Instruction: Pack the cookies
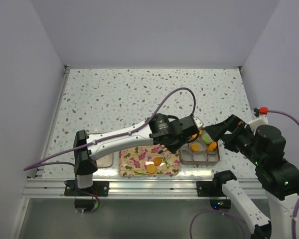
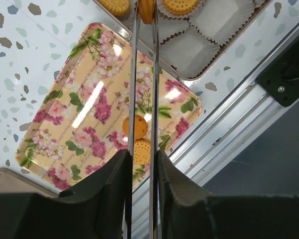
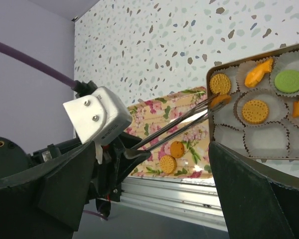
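Small round orange cookie pinched at tips of thin metal tongs, above white-paper-cupped beige packing box. Left gripper clamped narrow on tongs. Two orange cookies remain on floral rectangular tray, beneath tongs. Right gripper spread wide, holding nothing.

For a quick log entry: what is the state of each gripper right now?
Left gripper: closed on the tongs, which pinch an orange cookie.
Right gripper: open, holding nothing.
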Tool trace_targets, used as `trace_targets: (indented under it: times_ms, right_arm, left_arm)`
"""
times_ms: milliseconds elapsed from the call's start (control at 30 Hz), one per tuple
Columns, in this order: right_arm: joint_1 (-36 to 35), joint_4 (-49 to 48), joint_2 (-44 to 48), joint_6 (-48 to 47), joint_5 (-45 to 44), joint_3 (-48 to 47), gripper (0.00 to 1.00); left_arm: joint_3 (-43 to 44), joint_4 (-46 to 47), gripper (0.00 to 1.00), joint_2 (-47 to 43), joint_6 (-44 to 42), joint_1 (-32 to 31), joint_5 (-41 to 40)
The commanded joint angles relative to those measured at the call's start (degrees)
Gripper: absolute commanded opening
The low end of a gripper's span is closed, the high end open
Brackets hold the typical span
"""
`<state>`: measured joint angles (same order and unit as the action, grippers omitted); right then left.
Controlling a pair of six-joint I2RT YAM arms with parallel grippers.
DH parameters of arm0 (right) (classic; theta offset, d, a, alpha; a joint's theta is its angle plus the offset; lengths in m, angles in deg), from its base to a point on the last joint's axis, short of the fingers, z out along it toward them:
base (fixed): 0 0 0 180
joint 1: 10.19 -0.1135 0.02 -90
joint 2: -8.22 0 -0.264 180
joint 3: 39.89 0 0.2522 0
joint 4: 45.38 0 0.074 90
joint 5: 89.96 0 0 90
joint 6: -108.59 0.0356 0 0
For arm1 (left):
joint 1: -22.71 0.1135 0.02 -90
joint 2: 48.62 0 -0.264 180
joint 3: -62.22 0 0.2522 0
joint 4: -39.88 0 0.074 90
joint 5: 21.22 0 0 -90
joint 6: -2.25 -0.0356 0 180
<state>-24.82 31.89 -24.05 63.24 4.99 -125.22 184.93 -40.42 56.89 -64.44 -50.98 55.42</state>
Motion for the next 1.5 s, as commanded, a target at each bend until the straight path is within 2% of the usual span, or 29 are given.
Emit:
trace_targets:
  times_ms: [0,267,700,867,1000,1233,1467]
  right_arm:
    - [-0.13,-2.6,-1.3,-2.19,-1.35,-1.99,0.99]
    - [-0.05,-2.77,-1.48,-3.16,-1.43,-1.12,0.99]
    - [-0.13,-2.86,-1.74,-3.6,-0.64,-0.94,0.99]
    - [-0.05,-2.25,-1.04,-3.34,-0.56,-1.03,0.99]
    - [-0.04,-2.16,-0.16,-2.81,-0.38,-0.5,0.99]
    - [-0.04,-1.98,0.98,-1.66,0.23,0.38,0.99]
    - [-0.04,-2.25,1.51,-0.35,0.94,1.17,0.99]
  left_arm:
    - [1.89,0.89,0.31,-0.49,-1.6,1.18,0.27]
    - [-1.54,2.2,0.45,-1.63,-1.6,2.15,1.58]
    - [0.65,-0.86,0.46,-3.03,-0.02,2.5,0.53]
    - [-1.8,-3.85,0.46,-8.65,1.65,3.38,0.18]
    - [-7.15,-5.61,0.46,-14.27,4.36,3.47,0.09]
    - [-23.31,-4.74,0.47,-25.69,8.5,3.29,3.43]
    - [-31.51,-0.61,0.48,-28.96,10.17,2.5,7.3]
